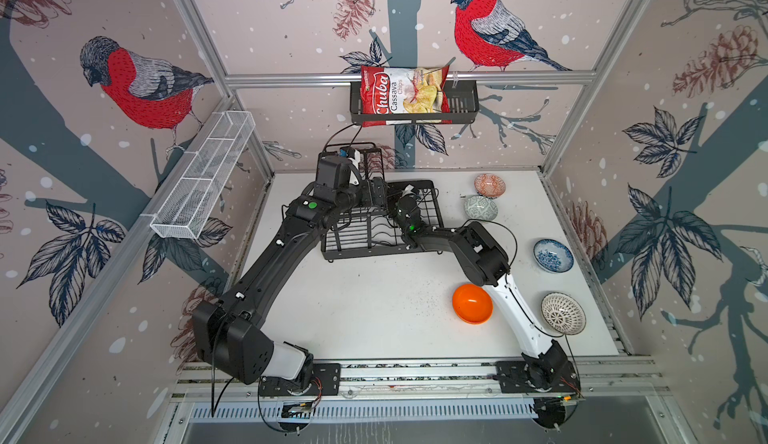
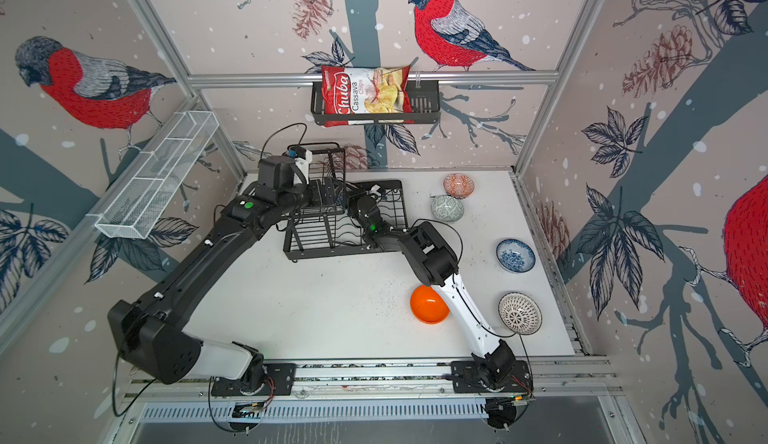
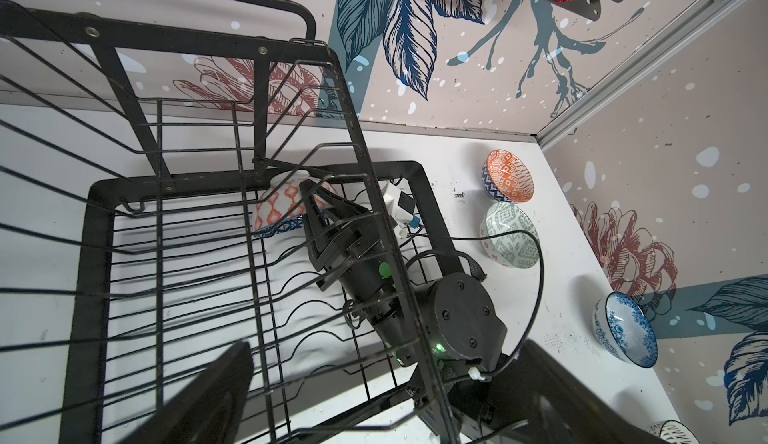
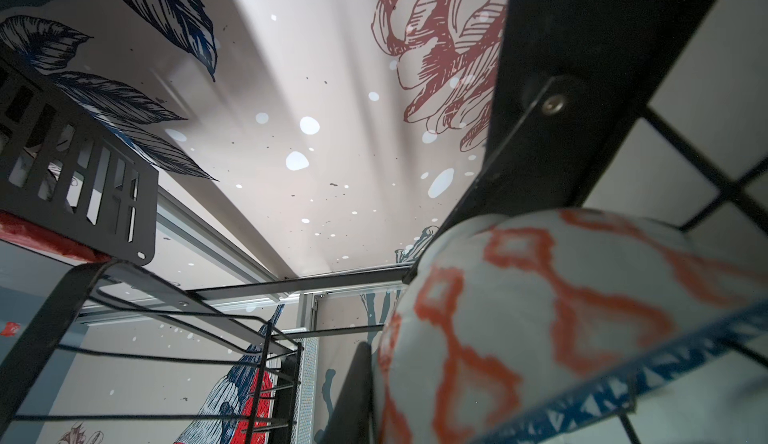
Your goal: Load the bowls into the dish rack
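The white bowl with the orange-red lattice point(image 3: 278, 209) is the only one I have inside the dish rack point(image 3: 97, 255). In the left wrist view it lies tipped on its side in the middle of the frame, at the far end of the lower tier's wavy wires and just beneath the edge of the raised upper basket point(image 3: 249, 101). My right end effector point(image 3: 316, 192) is closed on its rim, so I count this bowl as brought in but not let go. I cannot tell whether it is fully seated in a slot. My left end effector point(image 3: 390, 350) stands wide open and empty above the rack. Five bowls wait on the tabletop point(image 1: 374, 309), all on the right side of both top views. The orange bowl with the dark-blue outside point(image 1: 490, 185) and the grey-green bowl point(image 1: 481, 208) sit just beside each other near the rack's right end. The blue-flowered bowl point(image 1: 553, 255) is lower in the frame, and the plain orange bowl point(image 1: 472, 303) and the dark-lattice bowl point(image 1: 563, 313) are toward the lower right. By my reckoning the job is barely begun, with one bowl nearly in and five to fetch.
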